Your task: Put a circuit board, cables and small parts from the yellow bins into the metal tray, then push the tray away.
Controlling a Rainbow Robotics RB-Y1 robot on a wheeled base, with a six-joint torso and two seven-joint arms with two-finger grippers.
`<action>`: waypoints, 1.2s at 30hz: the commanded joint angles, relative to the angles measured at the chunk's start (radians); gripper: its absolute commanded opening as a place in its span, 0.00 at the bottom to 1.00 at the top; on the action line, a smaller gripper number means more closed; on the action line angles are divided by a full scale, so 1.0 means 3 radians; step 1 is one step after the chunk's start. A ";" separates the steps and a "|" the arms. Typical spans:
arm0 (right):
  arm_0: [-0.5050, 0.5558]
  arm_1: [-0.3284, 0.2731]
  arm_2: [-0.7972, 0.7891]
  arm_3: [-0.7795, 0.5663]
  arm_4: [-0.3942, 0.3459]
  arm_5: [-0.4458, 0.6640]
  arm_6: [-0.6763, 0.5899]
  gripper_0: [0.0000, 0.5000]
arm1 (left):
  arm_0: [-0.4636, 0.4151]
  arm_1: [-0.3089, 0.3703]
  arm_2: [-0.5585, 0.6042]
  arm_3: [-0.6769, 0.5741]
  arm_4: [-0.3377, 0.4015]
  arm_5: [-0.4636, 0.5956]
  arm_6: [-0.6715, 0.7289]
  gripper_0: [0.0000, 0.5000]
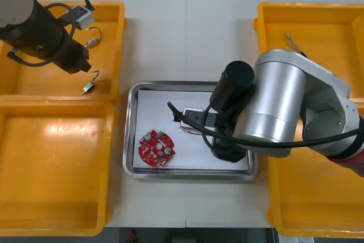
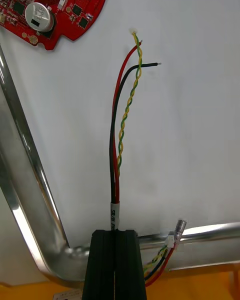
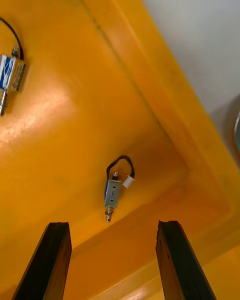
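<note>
The round red circuit board (image 1: 157, 149) lies in the white-floored metal tray (image 1: 129, 135), apart from the red, black and twisted yellow-green cable (image 2: 120, 130). From above, the right gripper's black body hides its fingers, which are pinched tight on that cable low over the tray. The left gripper (image 3: 114, 225) hangs spread wide over a yellow plastic bin (image 3: 60, 105), with a small metal part (image 3: 113, 192) lying just beyond its fingers.

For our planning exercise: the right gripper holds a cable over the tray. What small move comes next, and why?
Probably open the right gripper and release the cable: its fingers are shut on it, and the free ends lie over the white inside of the metal tray, near the circuit board. The left gripper hangs open over a small metal part.
</note>
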 commanded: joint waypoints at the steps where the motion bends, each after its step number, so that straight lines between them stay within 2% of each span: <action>1: -0.0106 0.0064 0.0178 0.0170 0.0030 -0.0148 0.0148 0.00 | -0.0344 0.0114 -0.0103 0.0304 -0.0027 -0.0073 -0.0307 1.00; 8: -0.0100 0.0059 0.0383 0.0400 0.0035 -0.0368 0.0138 0.00 | -0.0462 0.0109 -0.0323 0.0677 -0.0032 -0.0257 -0.0307 1.00; 16: -0.0060 0.0013 0.0684 0.0625 0.0203 -0.0828 0.0066 0.00 | -0.0487 0.0109 -0.0497 0.0892 -0.0083 -0.0354 -0.0307 1.00; 20: -0.0019 0.0008 0.0695 0.0640 0.0168 -0.0813 0.0040 0.00 | -0.0508 0.0109 -0.0548 0.1010 -0.0083 -0.0370 -0.0307 1.00; 25: -0.0019 -0.0012 0.0689 0.0635 0.0004 -0.0767 -0.0026 0.00 | -0.0554 0.0109 -0.0645 0.1214 -0.0058 -0.0477 -0.0323 1.00; 30: -0.0019 -0.0007 0.0689 0.0635 0.0055 -0.0746 -0.0057 0.00 | -0.0559 0.0089 -0.0645 0.1327 -0.0043 -0.0508 -0.0312 1.00; 31: -0.0019 -0.0012 0.0689 0.0635 0.0055 -0.0746 -0.0062 0.03 | -0.0559 0.0089 -0.0645 0.1337 -0.0043 -0.0508 -0.0307 1.00; 32: -0.0019 -0.0007 0.0689 0.0635 0.0055 -0.0746 -0.0067 0.19 | -0.0559 0.0089 -0.0645 0.1342 -0.0043 -0.0508 -0.0307 1.00; 33: -0.0024 -0.0007 0.0689 0.0635 0.0060 -0.0746 -0.0067 0.68 | -0.0559 0.0089 -0.0645 0.1357 -0.0043 -0.0508 -0.0302 1.00; 34: -0.0019 -0.0007 0.0684 0.0625 0.0065 -0.0741 -0.0077 1.00 | -0.0559 0.0089 -0.0645 0.1368 -0.0032 -0.0508 -0.0302 1.00; 36: -0.0019 -0.0007 0.0669 0.0615 0.0065 -0.0746 -0.0082 1.00 | -0.0559 0.0089 -0.0645 0.1383 -0.0032 -0.0508 -0.0302 1.00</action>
